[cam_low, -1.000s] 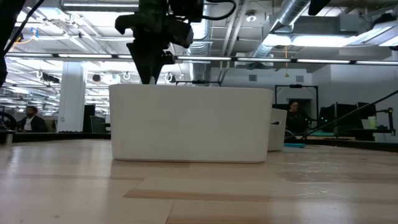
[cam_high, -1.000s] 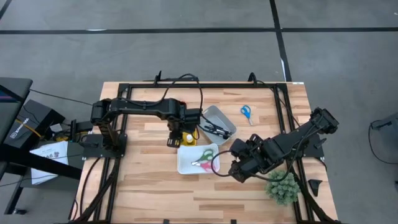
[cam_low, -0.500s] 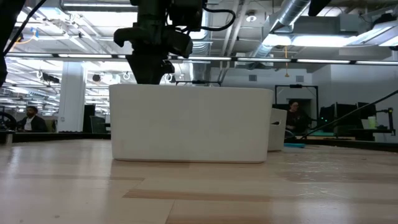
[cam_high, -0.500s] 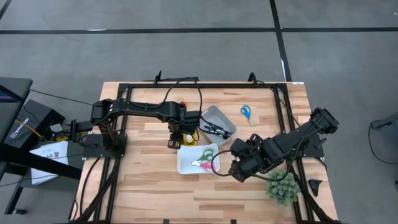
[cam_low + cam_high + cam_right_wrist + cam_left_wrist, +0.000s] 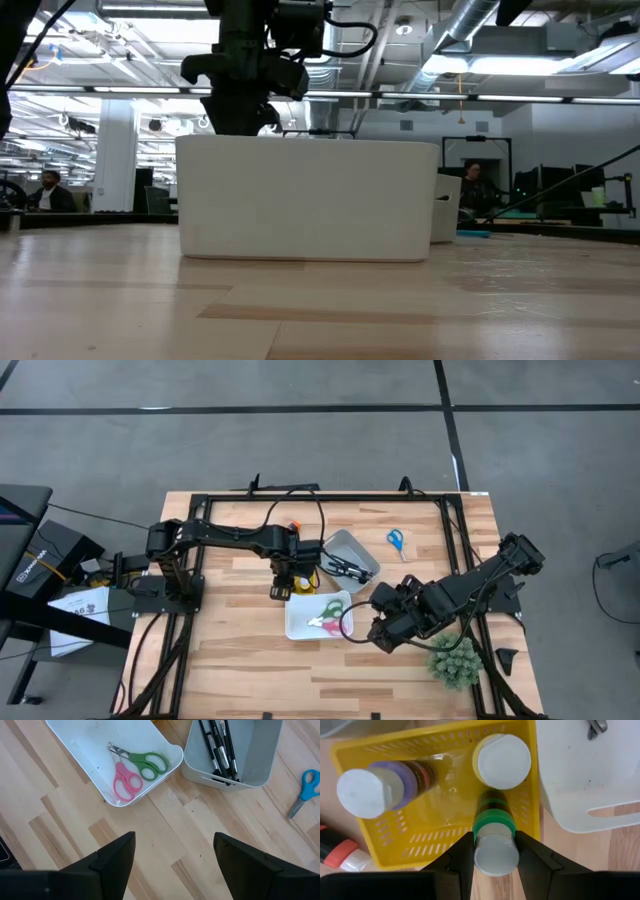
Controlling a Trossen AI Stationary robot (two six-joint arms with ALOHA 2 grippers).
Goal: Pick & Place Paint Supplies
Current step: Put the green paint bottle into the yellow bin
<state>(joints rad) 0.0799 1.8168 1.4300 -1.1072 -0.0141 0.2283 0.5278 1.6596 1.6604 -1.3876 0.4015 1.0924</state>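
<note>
Open-plan robotics lab: exposed ceiling ducts (image 5: pixel 470 30), distant workstations (image 5: pixel 545 185).

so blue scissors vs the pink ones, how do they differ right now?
Placement: the blue scissors lie loose on the bare wooden table; the pink scissors lie inside the white tray.
Company: the blue pair lies alone; the pink pair lies against the green scissors.
Shared: both lie flat, and no tool holds either.
</note>
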